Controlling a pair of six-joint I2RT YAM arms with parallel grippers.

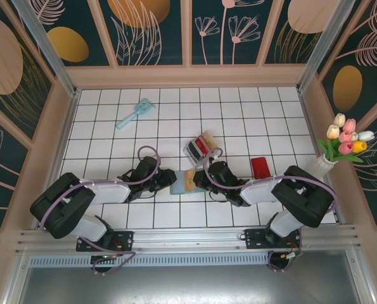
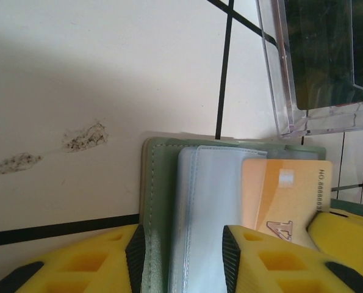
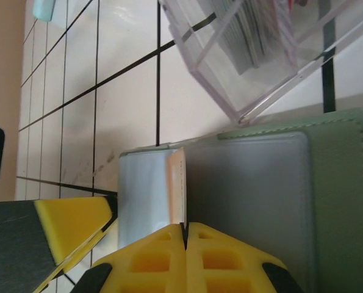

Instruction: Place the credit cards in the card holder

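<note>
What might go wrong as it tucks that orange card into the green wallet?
The right fingers pinch the orange card by one edge, so it might twist or slip instead of sliding into a pocket. The card holder lies loose on the tiled table, with the left fingers merely straddling one side; a push may shove it toward the clear box close beside it.

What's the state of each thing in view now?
card holder: open, lying flat
tan-orange card: over holder's sleeve, not fully in
right gripper: shut on tan-orange card
left gripper: part open, astride holder's blue sleeve
clear plastic box: holds cards
red card: loose on table
</note>
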